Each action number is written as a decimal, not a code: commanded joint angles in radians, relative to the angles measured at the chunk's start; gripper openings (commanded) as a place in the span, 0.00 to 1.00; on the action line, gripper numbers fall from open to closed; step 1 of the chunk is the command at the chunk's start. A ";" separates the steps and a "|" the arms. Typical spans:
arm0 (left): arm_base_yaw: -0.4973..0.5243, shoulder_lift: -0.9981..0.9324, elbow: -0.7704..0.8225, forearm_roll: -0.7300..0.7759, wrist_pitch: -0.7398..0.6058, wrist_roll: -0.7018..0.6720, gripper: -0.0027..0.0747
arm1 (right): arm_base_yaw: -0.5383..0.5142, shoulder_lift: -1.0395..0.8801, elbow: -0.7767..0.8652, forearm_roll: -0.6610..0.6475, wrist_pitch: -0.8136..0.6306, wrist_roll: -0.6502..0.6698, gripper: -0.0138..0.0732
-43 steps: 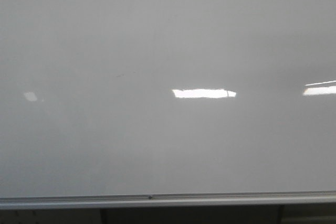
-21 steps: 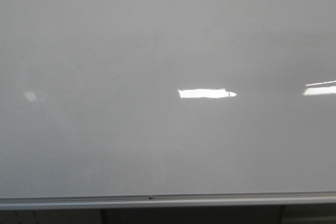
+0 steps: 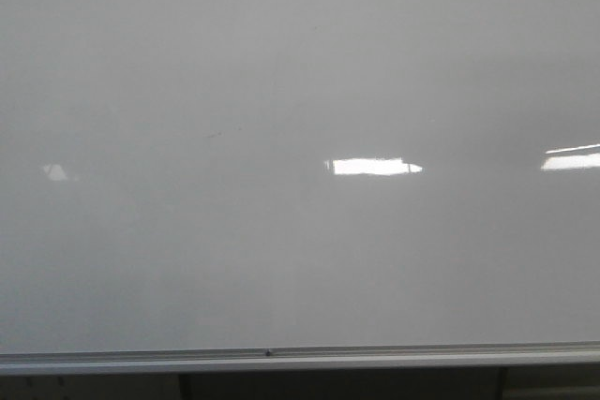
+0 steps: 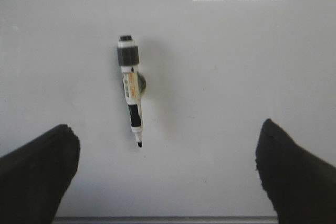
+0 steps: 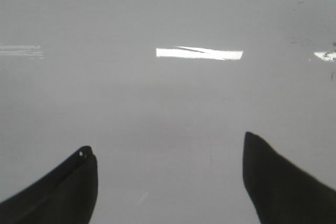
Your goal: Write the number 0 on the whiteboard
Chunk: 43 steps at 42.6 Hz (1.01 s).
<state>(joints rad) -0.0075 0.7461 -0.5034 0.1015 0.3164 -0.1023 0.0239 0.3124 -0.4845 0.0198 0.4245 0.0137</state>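
Whiteboard (image 3: 300, 63) glossy, pale grey, unmarked; left gripper (image 4: 167, 174) and right gripper (image 5: 169, 179) spread apart.

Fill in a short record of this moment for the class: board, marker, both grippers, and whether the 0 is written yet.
board: whiteboard, glossy, no writing visible, metal rail along its lower edge
marker: marker against the board, uncapped, tip towards the rail, seen only in the left wrist view
left gripper: open, empty, facing the marker
right gripper: open, empty, facing bare board
number 0: not visible in any view
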 commanded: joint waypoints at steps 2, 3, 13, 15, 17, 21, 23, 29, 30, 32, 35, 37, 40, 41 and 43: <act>-0.005 0.161 -0.074 0.026 -0.085 -0.012 0.87 | -0.007 0.016 -0.036 -0.011 -0.075 -0.004 0.84; -0.005 0.192 -0.081 0.028 -0.091 -0.012 0.87 | -0.007 0.016 -0.036 -0.011 -0.075 -0.004 0.84; 0.015 0.440 -0.137 0.038 -0.215 -0.012 0.84 | -0.006 0.016 -0.036 -0.010 -0.075 -0.004 0.84; 0.039 0.473 -0.149 0.038 -0.245 -0.012 0.83 | -0.006 0.016 -0.036 -0.010 -0.075 -0.004 0.84; 0.065 0.503 -0.156 0.038 -0.263 -0.012 0.82 | -0.006 0.016 -0.036 -0.010 -0.074 -0.004 0.84; 0.110 0.560 -0.170 0.043 -0.311 -0.012 0.81 | -0.006 0.016 -0.036 -0.010 -0.073 -0.004 0.84; 0.129 0.585 -0.175 0.049 -0.333 -0.012 0.81 | -0.006 0.016 -0.036 -0.010 -0.073 -0.004 0.84; 0.146 0.655 -0.178 0.051 -0.386 -0.010 0.81 | -0.006 0.016 -0.036 -0.008 -0.073 -0.004 0.84; 0.146 0.665 -0.178 0.054 -0.395 -0.010 0.81 | -0.006 0.016 -0.036 -0.008 -0.073 -0.004 0.84; 0.146 0.687 -0.178 0.056 -0.416 -0.010 0.81 | -0.006 0.016 -0.036 -0.008 -0.073 -0.004 0.84; 0.146 0.722 -0.178 0.056 -0.449 -0.010 0.81 | -0.006 0.016 -0.036 -0.008 -0.072 -0.004 0.84; 0.146 0.741 -0.179 0.056 -0.475 -0.010 0.81 | -0.006 0.016 -0.036 -0.008 -0.072 -0.004 0.84; 0.146 0.765 -0.179 0.053 -0.512 -0.010 0.81 | -0.006 0.016 -0.036 -0.008 -0.071 -0.004 0.84; 0.146 0.776 -0.182 0.050 -0.521 -0.010 0.81 | -0.006 0.016 -0.036 -0.008 -0.069 -0.004 0.84; 0.146 0.793 -0.190 0.045 -0.522 -0.010 0.81 | -0.006 0.016 -0.036 -0.008 -0.068 -0.004 0.84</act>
<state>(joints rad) 0.1369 1.5407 -0.6536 0.1567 -0.1109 -0.1046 0.0239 0.3124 -0.4845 0.0198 0.4317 0.0137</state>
